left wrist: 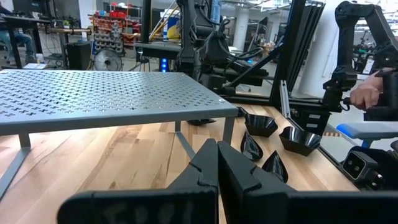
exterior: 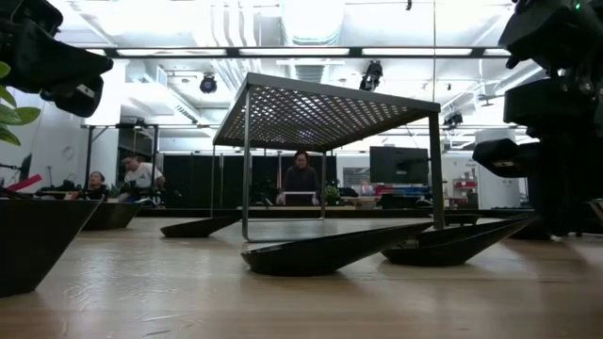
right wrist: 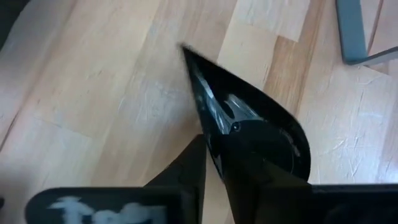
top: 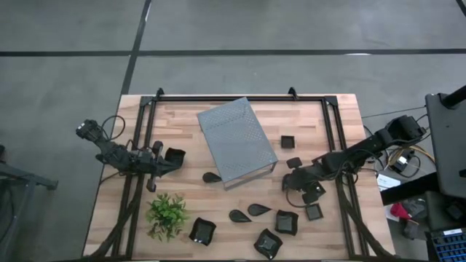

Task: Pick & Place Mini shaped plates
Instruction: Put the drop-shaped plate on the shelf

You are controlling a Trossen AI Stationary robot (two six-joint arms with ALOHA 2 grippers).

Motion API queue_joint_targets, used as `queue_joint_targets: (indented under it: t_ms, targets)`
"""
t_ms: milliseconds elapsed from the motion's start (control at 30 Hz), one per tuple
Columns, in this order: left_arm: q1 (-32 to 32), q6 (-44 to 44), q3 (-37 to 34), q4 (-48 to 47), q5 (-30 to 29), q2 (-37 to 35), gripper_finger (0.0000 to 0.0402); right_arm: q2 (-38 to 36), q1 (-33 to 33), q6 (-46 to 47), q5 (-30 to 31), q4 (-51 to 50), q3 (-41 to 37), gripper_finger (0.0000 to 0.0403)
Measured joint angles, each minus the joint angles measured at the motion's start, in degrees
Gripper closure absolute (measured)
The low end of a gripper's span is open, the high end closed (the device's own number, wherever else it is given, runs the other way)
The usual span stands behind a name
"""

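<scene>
From above, my right gripper (top: 297, 180) is mostly a dark blur beside the grey perforated box (top: 237, 141), so the overhead tells little. My right wrist view is clearer: my fingers (right wrist: 194, 163) are closing on the rim of a leaf-shaped plate (right wrist: 249, 121), still down on the wooden table (right wrist: 112, 93); my own fingers cover its lower edge. My left gripper (top: 154, 167) waits at the table's left side, jaws pressed together, next to a square plate (top: 175, 156). The other mini plates (top: 275, 220) lie scattered over the table, some along the front edge near the green plant (top: 167, 214). None holds anything that I can see.
</scene>
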Motion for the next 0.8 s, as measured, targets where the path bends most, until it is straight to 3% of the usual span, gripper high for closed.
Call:
queue_joint_targets:
  t_ms: [300, 800]
  targets:
    - [0.00, 0.00, 0.00, 0.00, -0.01, -0.02, 0.0401, -1.13, 0.00, 2.43, -0.02, -1.52, 2.30, 0.0393]
    - [0.01, 0.00, 0.00, 0.42, -0.02, 0.00, 0.0401, -1.66, 1.24, 0.62, -1.58, -17.89, 22.89, 0.0394]
